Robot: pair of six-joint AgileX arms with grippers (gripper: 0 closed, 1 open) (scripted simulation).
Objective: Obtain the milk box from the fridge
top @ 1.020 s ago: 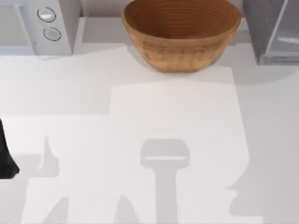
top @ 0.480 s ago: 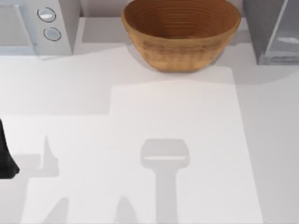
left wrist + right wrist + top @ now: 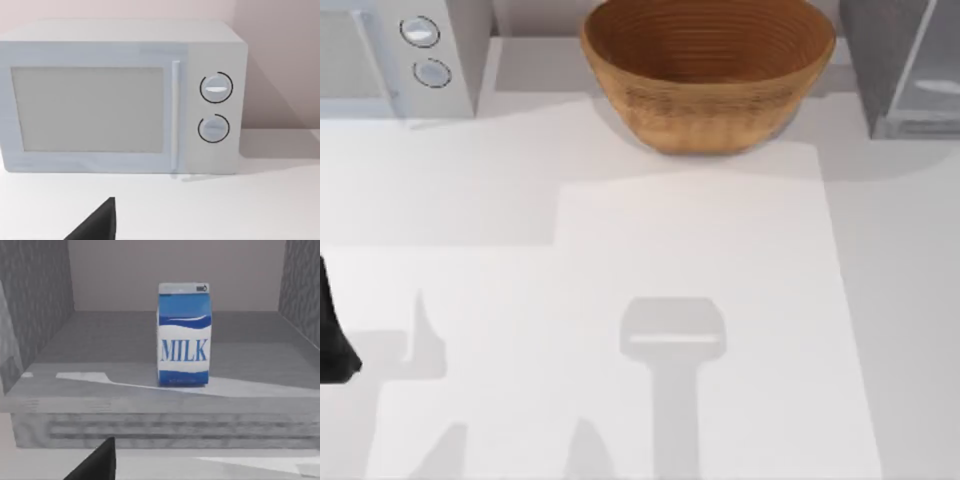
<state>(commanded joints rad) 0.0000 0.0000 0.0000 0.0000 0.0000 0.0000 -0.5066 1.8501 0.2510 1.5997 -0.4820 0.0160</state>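
One milk box point(image 3: 184, 335) upright in open fridge point(image 3: 45, 330) | step: right gripper approach, finger spread impossible to tell | next: reach in, straddle carton, close | left arm point(image 3: 332, 330) parked at worktop point(image 3: 700, 260) left edge

The fridge point(image 3: 900, 65) is running off the top view's edge at two o'clock, the microwave point(image 3: 395, 55) at ten o'clock.

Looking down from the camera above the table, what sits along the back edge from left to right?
Light grey box with two round knobs → brown woven basket → dark grey fridge with its paler glassy door panel.
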